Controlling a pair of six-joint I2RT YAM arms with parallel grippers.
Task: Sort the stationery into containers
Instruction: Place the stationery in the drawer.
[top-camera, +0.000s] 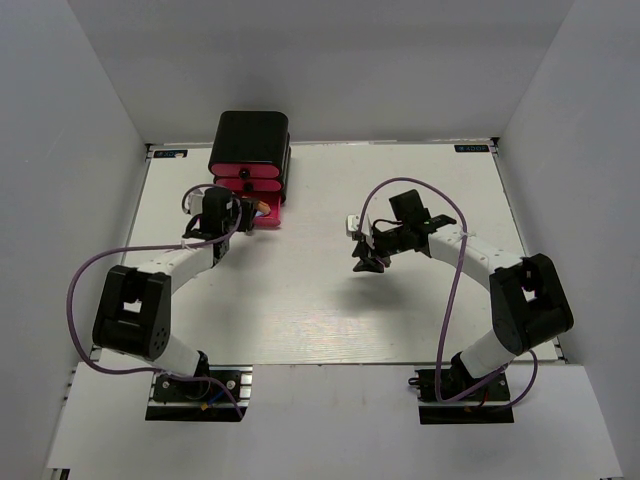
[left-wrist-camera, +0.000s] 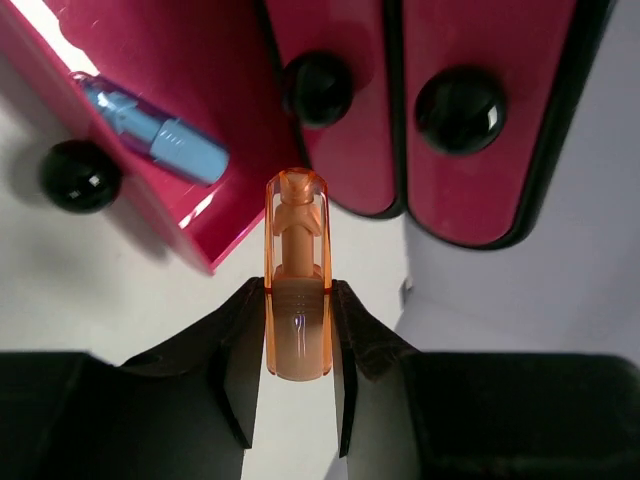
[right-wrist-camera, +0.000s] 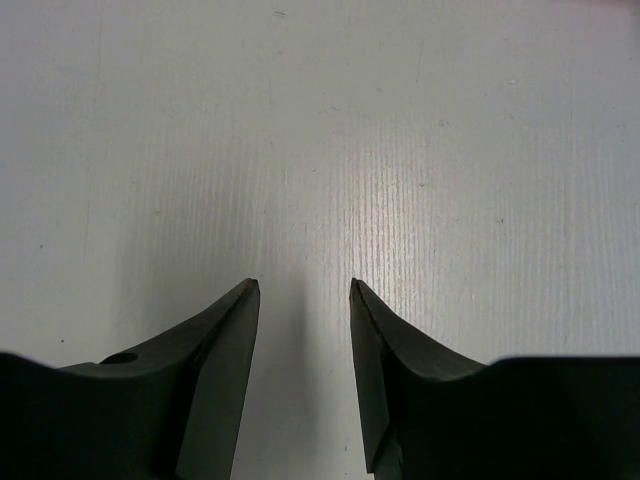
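From above, cannot see into the open drawer (top-camera: 270, 216), half behind the left gripper (top-camera: 250, 208); can make out the orange piece (top-camera: 262, 207) only as a speck. From the left wrist, cannot follow that drawer or the two shut drawers (left-wrist-camera: 480, 150) past the top edge, nor tell the upper end of the light blue piece (left-wrist-camera: 165, 135) from the wall. Cannot see the finger bases of the right gripper (right-wrist-camera: 305, 290) past the bottom edge.
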